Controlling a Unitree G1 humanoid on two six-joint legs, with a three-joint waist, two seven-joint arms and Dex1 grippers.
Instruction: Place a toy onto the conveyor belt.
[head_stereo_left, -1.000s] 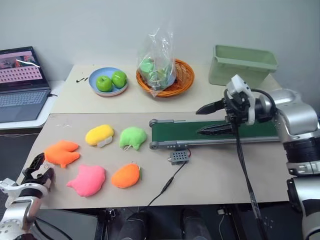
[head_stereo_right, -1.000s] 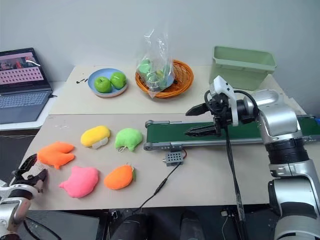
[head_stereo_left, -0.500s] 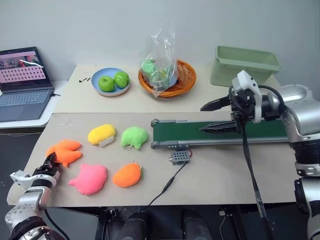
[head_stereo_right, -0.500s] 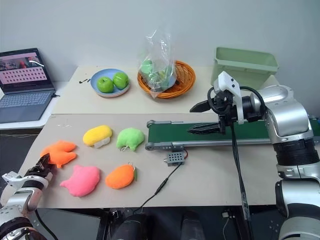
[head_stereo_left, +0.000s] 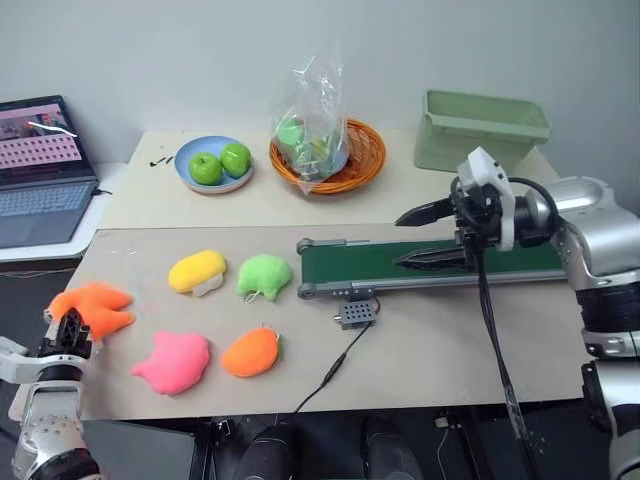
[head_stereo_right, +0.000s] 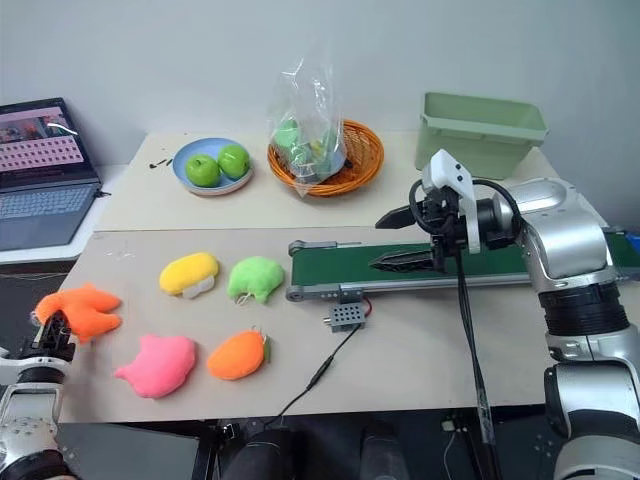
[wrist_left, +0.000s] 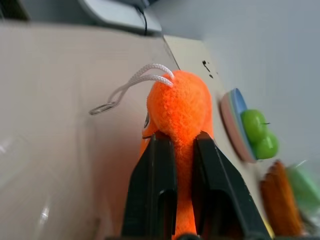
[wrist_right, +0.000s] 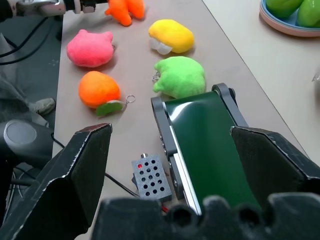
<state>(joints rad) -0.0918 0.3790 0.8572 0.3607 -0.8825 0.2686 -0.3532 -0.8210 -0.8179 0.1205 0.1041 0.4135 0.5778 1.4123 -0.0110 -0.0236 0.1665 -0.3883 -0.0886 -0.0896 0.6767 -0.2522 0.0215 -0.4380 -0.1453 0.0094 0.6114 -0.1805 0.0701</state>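
The toy (head_stereo_left: 92, 306), a bright orange fish-like plush with a white loop cord, is at the left edge of the cardboard-covered table. My left gripper (head_stereo_left: 68, 330) is shut on it. In the left wrist view both black fingers (wrist_left: 156, 170) pinch the toy (wrist_left: 180, 107) from either side. The conveyor belt (head_stereo_left: 350, 265), dark green in a grey frame, lies across the right half of the table, with its grey control box (head_stereo_left: 357, 314) in front of it. Well above the belt my right gripper (head_stereo_left: 402, 240) hovers open and empty, pointing left.
Yellow (head_stereo_left: 197, 270), green (head_stereo_left: 265, 275), pink (head_stereo_left: 172, 360) and oval orange (head_stereo_left: 250, 351) plushes lie between the toy and the belt. Behind them stand a blue plate of green apples (head_stereo_left: 213, 165), a wicker basket with a plastic bag (head_stereo_left: 320, 150), a green bin (head_stereo_left: 482, 130) and a laptop (head_stereo_left: 40, 170).
My left gripper went from open beside the toy to shut on it, rolled at the wrist, and drew the toy left and slightly up. The right arm stayed still.
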